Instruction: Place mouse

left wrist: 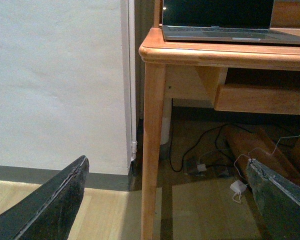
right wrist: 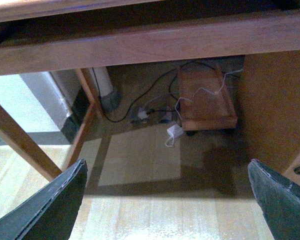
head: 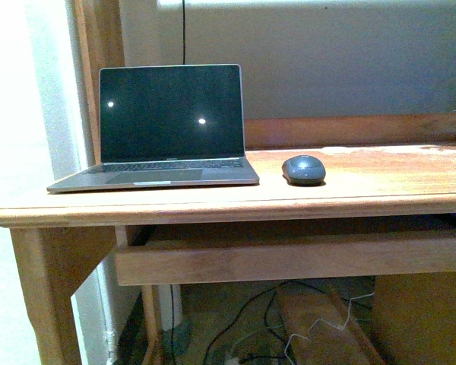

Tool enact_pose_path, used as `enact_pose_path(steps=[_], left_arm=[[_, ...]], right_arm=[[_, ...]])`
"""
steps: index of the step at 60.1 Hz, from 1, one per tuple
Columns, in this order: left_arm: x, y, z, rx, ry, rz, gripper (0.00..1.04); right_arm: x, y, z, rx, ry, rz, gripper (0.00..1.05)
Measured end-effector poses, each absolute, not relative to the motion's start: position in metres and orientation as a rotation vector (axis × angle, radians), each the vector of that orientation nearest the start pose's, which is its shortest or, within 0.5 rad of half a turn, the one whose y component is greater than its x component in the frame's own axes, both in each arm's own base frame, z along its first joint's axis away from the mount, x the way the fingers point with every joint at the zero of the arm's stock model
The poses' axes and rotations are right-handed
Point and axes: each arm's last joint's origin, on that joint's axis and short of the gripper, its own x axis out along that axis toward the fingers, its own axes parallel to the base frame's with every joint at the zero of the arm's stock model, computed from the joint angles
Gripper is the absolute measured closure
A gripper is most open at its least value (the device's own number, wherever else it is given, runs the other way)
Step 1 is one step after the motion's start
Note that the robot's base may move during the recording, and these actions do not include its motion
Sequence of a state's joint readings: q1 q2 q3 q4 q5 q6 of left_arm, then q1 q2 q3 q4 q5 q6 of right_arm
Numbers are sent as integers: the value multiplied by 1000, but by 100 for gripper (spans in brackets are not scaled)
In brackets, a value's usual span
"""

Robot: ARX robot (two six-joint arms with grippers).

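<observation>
Both tools (left wrist: 165, 200) (right wrist: 165, 200) wide open, empty

Grey mouse (head: 303, 169) (brown desk (head: 380, 182))

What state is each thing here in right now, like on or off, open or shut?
laptop: lid open, screen dark, on the desk.
mouse: resting on the desk beside the laptop, apart from it, not held.
desk: standing; the tray under its top looks pushed in.
left pincer: open, empty, low beside the desk leg.
right pincer: open, empty, below the desk edge.
cables: lying loose on the floor under the desk.
</observation>
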State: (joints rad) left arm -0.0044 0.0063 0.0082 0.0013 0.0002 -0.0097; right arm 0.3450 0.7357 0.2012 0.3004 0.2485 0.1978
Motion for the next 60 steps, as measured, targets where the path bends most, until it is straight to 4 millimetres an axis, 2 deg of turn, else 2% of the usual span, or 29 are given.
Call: enact_pose_path(steps=[11, 17, 20, 24, 38, 45, 60], left_arm=[[98, 0, 166, -10, -3, -5, 8], [98, 0, 166, -10, -3, -4, 8], [98, 0, 166, -10, -3, -4, 8], [98, 0, 166, -10, -3, -5, 8], [98, 0, 166, -10, -3, -5, 8], [98, 0, 166, -10, -3, -5, 8], [98, 0, 166, -10, -3, -5, 8]], right_arm=[[114, 51, 176, 169, 166, 62, 7], [103, 49, 171, 183, 141, 18, 8], [99, 45, 164, 149, 56, 24, 18], [98, 37, 170, 90, -1, 22, 32], [97, 21, 169, 22, -9, 15, 73], [97, 14, 169, 5, -10, 11, 102], [97, 1, 168, 4, -10, 3, 102]])
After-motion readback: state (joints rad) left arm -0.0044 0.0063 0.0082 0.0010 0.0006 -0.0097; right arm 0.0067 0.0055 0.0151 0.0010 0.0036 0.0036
